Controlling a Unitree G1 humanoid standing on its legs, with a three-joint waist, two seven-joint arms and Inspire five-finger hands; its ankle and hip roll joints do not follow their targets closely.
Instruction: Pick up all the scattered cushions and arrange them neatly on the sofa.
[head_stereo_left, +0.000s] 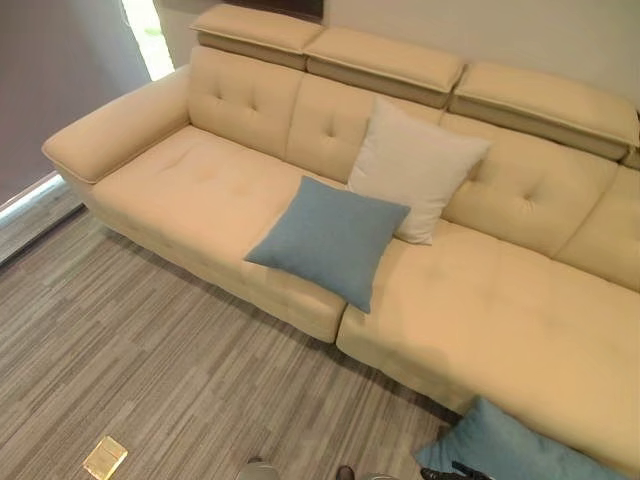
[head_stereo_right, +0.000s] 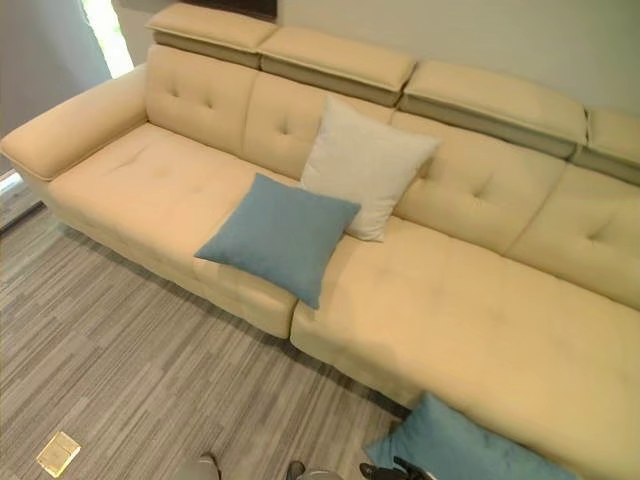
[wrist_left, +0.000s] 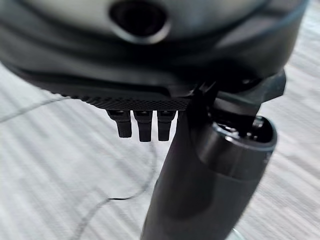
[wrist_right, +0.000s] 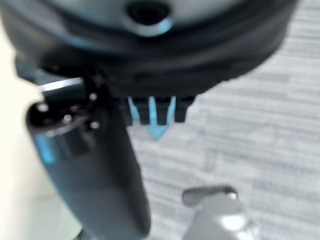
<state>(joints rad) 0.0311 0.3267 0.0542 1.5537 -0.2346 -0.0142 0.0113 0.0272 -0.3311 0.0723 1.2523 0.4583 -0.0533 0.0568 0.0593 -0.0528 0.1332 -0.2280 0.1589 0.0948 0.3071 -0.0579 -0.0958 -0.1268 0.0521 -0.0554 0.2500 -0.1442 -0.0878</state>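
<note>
In the left eye view a long cream sofa (head_stereo_left: 200, 190) runs from the upper left of the frame to the lower right. A blue cushion (head_stereo_left: 330, 240) lies tilted on the seat near the middle, its lower corner reaching past the seat's front edge. Just behind it a white cushion (head_stereo_left: 412, 170) leans against the backrest, and the two overlap. At the bottom right a second blue cushion (head_stereo_left: 510, 450) lies low by the sofa's front. The striped grey floor (head_stereo_left: 150, 370) fills the lower left, with a small yellowish card (head_stereo_left: 105, 457) lying on it near the bottom edge.

The right eye view shows the same scene, with a dark part of the right hand (head_stereo_right: 395, 468) against the lower blue cushion at the bottom edge.

In the left wrist view the left hand (wrist_left: 145, 125) hangs over the floor, thumb thick in the foreground and fingers open, holding nothing.

In the right wrist view the fingers (wrist_right: 155, 111) of the right hand are open and a piece of blue cushion shows between them, with the cream sofa at the left edge.
</note>
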